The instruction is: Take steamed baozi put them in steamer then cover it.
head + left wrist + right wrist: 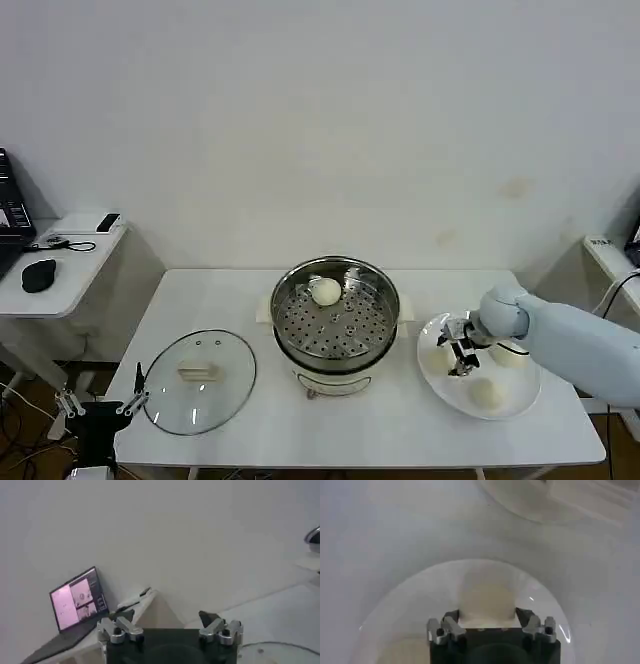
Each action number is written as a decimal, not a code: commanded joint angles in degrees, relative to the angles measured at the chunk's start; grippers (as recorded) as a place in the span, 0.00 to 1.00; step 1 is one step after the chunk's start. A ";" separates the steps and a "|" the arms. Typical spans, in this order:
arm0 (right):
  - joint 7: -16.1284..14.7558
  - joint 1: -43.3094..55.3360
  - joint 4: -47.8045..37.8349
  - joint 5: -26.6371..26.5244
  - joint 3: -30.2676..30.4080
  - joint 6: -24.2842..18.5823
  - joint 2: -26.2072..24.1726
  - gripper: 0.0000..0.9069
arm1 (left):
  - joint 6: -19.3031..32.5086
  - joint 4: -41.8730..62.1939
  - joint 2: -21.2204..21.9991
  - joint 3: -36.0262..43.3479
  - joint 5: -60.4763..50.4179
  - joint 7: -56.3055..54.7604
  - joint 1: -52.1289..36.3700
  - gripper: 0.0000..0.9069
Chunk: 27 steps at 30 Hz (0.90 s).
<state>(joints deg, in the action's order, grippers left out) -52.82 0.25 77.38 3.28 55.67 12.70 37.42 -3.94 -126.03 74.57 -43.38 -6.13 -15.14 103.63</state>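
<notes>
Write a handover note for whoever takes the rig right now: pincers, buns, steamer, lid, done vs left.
Right pincer: down over the plate right of the steamer, fingers either side of a bun but not yet closed on it.
Left pincer: parked open at the table's front left corner, beside the lid.
Steamer: middle of the table, uncovered, one bun on its tray.
Plate: three buns left, counting the one between the right pincer's fingers.
Lid: flat on the table, left of the steamer.
Done: one bun moved.
Left: three buns, then the lid on.
</notes>
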 commanded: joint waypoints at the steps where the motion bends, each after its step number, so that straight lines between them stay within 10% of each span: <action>1: -0.03 -0.19 -0.53 0.33 -0.43 0.46 0.81 0.71 | 0.02 -0.04 -0.04 0.03 -0.06 -0.02 0.11 1.00; 17: -5.18 25.03 5.53 -4.85 7.24 1.37 -6.27 0.72 | 0.17 -0.25 -0.53 0.59 -0.07 -0.01 -0.19 1.00; 27: -4.42 42.87 11.64 -16.45 14.97 4.96 1.52 0.73 | 0.27 -0.76 -0.44 1.12 -0.08 -0.07 -0.67 1.00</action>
<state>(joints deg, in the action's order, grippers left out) -56.67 30.98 86.17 -7.60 66.00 16.49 36.44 -3.65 -126.78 74.18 -42.31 -6.22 -15.22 102.87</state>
